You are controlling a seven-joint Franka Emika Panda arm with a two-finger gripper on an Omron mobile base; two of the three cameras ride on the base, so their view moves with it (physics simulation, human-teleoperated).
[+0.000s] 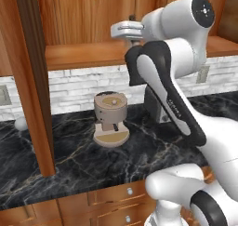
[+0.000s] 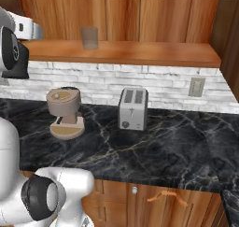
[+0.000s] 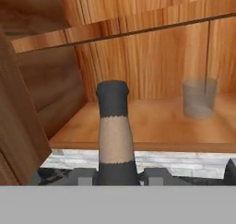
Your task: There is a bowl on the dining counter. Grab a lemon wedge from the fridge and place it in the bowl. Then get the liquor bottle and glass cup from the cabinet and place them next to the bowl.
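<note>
I have the liquor bottle (image 3: 114, 135) clamped between my fingers (image 3: 154, 174) — its dark cap and tan neck rise straight up before me, just out from the cabinet shelf (image 3: 156, 126). The glass cup (image 2: 89, 38) sits on that shelf, not yet fetched. So I judge the bottle step half done — carrying it to the bowl remains, then the cup.

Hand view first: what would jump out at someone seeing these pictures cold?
A dark-capped liquor bottle rises between the gripper's fingertips, its neck up the middle of the hand view. Behind it to the right, a glass cup stands on the wooden cabinet shelf. Below, a coffee machine and toaster sit on the black marble counter.
</note>
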